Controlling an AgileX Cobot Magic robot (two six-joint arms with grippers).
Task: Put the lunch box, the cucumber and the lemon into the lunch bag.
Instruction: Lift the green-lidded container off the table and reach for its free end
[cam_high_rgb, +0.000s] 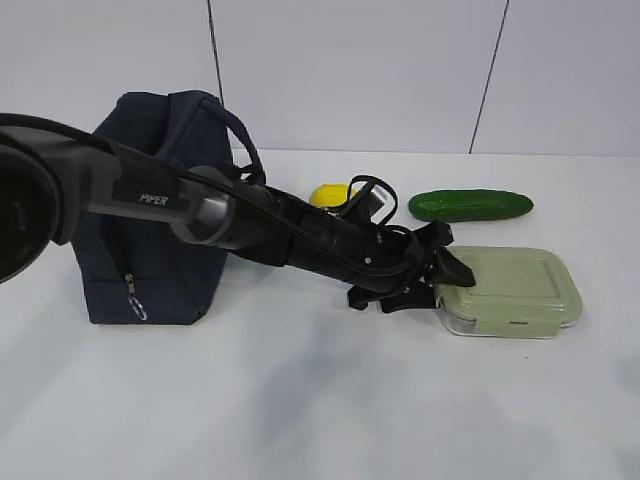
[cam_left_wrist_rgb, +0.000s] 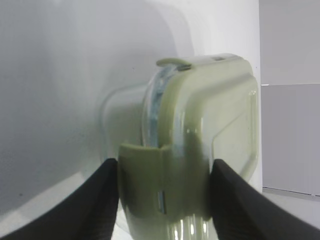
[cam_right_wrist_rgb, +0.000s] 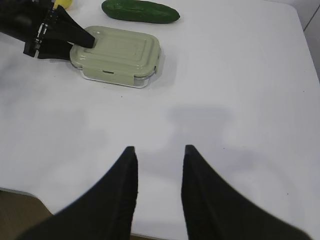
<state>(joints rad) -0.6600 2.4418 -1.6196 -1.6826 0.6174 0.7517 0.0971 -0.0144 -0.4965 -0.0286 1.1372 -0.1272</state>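
At three o'clock from the lunch bag (cam_high_rgb: 150, 215), lunch box (cam_high_rgb: 512, 290) flat on the table (cam_high_rgb: 300, 400). Left gripper (cam_high_rgb: 452, 277) straddling its near end clip, jaws closed on it, clamped. Probably rigid, slick-lidded, weighty; best gripped across the short end.

Bright, even light from above casts soft, diffuse shadows on the white table (cam_high_rgb: 300, 400). In the left wrist view the lunch box (cam_left_wrist_rgb: 200, 140) shows glossy glare on its lid, and the near dark fingers (cam_left_wrist_rgb: 95, 200) blur.

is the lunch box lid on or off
On. The sage-green lid sits flat over the clear lunch box, which lies level on the table.
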